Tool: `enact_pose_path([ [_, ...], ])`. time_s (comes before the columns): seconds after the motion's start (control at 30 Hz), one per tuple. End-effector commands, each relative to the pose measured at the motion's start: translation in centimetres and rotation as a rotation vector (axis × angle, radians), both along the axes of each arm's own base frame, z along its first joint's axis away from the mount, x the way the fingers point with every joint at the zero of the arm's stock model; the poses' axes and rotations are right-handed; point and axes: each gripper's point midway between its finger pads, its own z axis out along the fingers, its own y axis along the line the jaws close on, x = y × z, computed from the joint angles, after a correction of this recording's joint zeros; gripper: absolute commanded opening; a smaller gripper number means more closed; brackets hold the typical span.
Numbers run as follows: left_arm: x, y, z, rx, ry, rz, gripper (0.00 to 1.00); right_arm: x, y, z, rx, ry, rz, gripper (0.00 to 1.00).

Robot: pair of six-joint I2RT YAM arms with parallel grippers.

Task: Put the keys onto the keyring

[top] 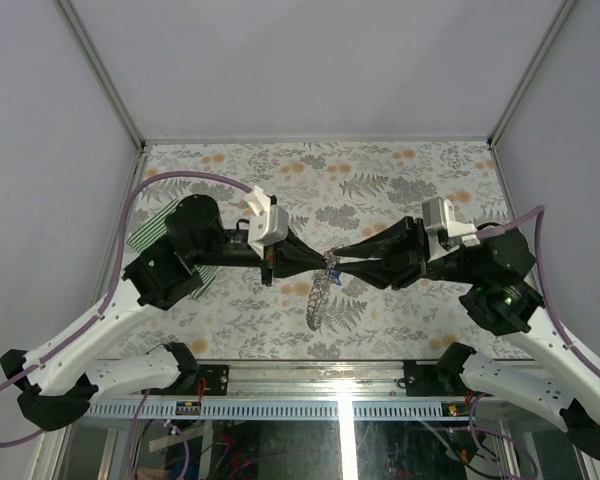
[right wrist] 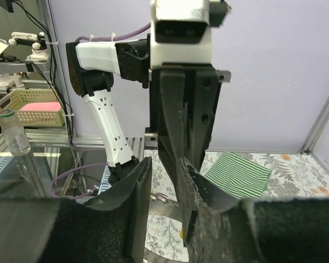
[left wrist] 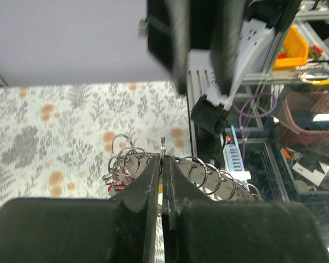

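Two grippers meet tip to tip above the flowered table (top: 380, 180). The left gripper (left wrist: 163, 162) is pinched fully closed on one thin ring of the keyring (top: 318, 296). That ring stands up between its tips, and the rest of the chain of rings droops away below and just beyond them. A red fleck (left wrist: 114, 189) under the rings, left of those fingers, may be a key head; otherwise I can't pick out the keys. The right gripper (right wrist: 165, 165) faces it with its jaws partly apart and the left gripper's tips straight ahead of the gap. I see nothing clamped in it.

To my eye the step in hand is a re-grip: the left side steadies the ring while the right frees itself to take a new hold or go for a key. The next move calls for very fine alignment, because the ring is thin and edge-on. It also needs a clean approach that doesn't tug the chain.

The striped cloth (top: 150, 228) lies well behind the left gripper, partly under that arm and out of the way. The real obstacles are the crowded fingertips and the loose rings dangling beneath them, which could snag.
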Motion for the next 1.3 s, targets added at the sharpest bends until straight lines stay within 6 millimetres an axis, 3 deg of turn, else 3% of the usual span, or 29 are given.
enact_pose_path([
  [0.0, 0.5, 0.6, -0.1, 0.057, -0.047, 0.038, 0.0, -0.6, -1.5, 1.1, -0.013, -0.064, -0.05, 0.32],
  [0.17, 1.5, 1.1, -1.6, 0.204, -0.054, 0.063, 0.0, 1.4, -1.3, -1.6, -0.152, 0.003, -0.128, 0.33],
  [0.37, 2.5, 2.0, -3.5, 0.399, -0.028, 0.092, 0.0, 2.6, 0.3, -5.9, -0.309, 0.115, -0.106, 0.33],
  [0.7, 3.4, 3.5, -7.2, 0.659, 0.036, 0.139, 0.0, 3.0, 2.2, -9.0, -0.305, 0.171, -0.045, 0.34],
  [1.27, 0.5, 2.5, -6.1, 0.653, 0.023, 0.021, 0.0, 2.7, 3.1, -9.9, -0.268, 0.155, 0.01, 0.35],
])
